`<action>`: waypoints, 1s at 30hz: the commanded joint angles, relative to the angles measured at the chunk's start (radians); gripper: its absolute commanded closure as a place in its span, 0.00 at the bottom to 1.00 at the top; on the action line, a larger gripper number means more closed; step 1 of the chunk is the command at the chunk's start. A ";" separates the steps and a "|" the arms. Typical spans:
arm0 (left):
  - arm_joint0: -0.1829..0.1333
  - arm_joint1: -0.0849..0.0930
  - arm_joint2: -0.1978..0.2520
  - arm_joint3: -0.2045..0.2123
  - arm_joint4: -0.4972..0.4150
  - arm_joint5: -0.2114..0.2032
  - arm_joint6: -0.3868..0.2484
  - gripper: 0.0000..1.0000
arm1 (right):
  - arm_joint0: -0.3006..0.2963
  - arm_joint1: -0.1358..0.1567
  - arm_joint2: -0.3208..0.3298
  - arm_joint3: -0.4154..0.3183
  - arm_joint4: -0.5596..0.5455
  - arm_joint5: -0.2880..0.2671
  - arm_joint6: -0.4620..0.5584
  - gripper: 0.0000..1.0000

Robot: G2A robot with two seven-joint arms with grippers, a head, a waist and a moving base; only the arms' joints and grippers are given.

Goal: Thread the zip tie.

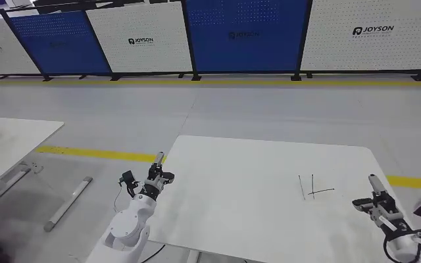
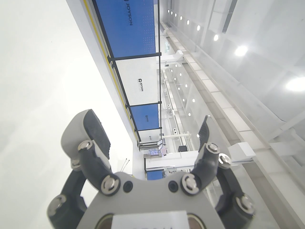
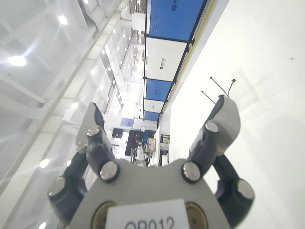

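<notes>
The left jaws, at the table's [image 1: 250, 171] 9 o'clock edge, are wide apart and hold nothing, and so are the right jaws at its 3 o'clock edge. The zip ties [image 1: 313, 187] lie flat at about 9 o'clock from the right jaws, so I think those nearer jaws should come down slowly over just one tie, because they are very thin. I count two arms, three black zip ties and two white tables.

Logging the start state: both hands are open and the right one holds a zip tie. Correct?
Not quite. The right hand is open but empty; the zip ties lie loose on the table, as the top view shows.
</notes>
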 commanded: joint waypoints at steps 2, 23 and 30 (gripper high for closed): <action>0.000 0.000 0.000 0.000 0.000 0.000 0.000 0.00 | 0.032 0.010 0.038 0.024 0.015 0.022 0.120 0.00; 0.000 0.000 0.000 0.000 0.000 0.000 0.000 0.00 | 0.424 0.049 -0.137 0.326 -0.194 0.217 0.471 0.00; 0.000 0.000 0.000 0.000 0.000 0.000 0.000 0.00 | 0.424 0.049 -0.137 0.326 -0.194 0.217 0.471 0.00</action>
